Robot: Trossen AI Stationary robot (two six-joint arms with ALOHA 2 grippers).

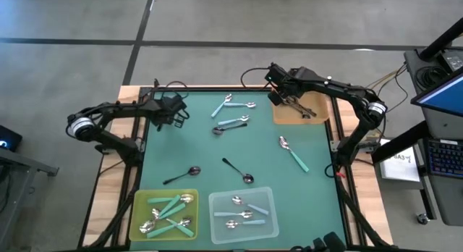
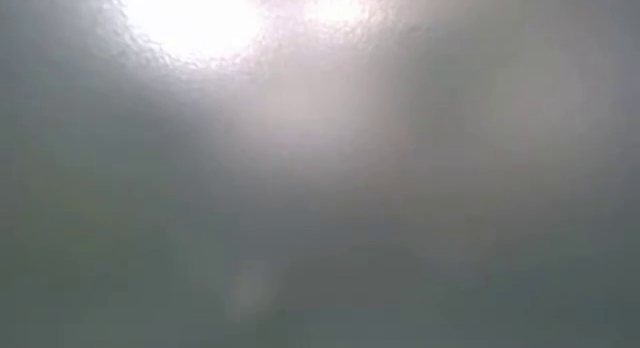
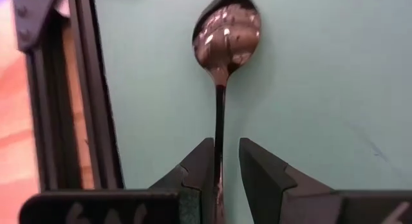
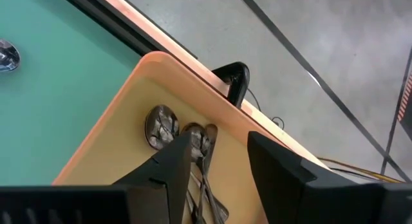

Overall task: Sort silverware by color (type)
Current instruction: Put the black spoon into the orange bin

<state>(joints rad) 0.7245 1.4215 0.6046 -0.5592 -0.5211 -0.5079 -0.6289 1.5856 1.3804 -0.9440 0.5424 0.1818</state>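
Observation:
In the left wrist view a black-handled spoon (image 3: 226, 34) lies on the green mat, and its thin handle (image 3: 219, 121) runs back between the fingers of my open left gripper (image 3: 225, 163). In the high view that gripper (image 1: 171, 107) is at the mat's far left. My right gripper (image 1: 286, 93), also open, hovers over the orange tray (image 1: 318, 116) at the far right. Black-handled spoons (image 4: 161, 126) lie in that tray below the right gripper (image 4: 219, 153). Loose light-blue spoons (image 1: 231, 123), a teal one (image 1: 293, 152) and several black ones (image 1: 181, 174) lie on the mat. My left gripper stands open astride the black spoon's handle (image 3: 219, 143), with its fingers pointing along the handle. The handle runs close beside the inner side of one finger (image 3: 199, 166). I cannot tell whether it touches.
At the near edge a yellow tray (image 1: 139, 208) holds teal spoons and a clear tray (image 1: 269, 224) holds light-blue ones. The mat's black frame (image 3: 96, 89) runs close beside my left gripper. The low view is washed out and shows nothing.

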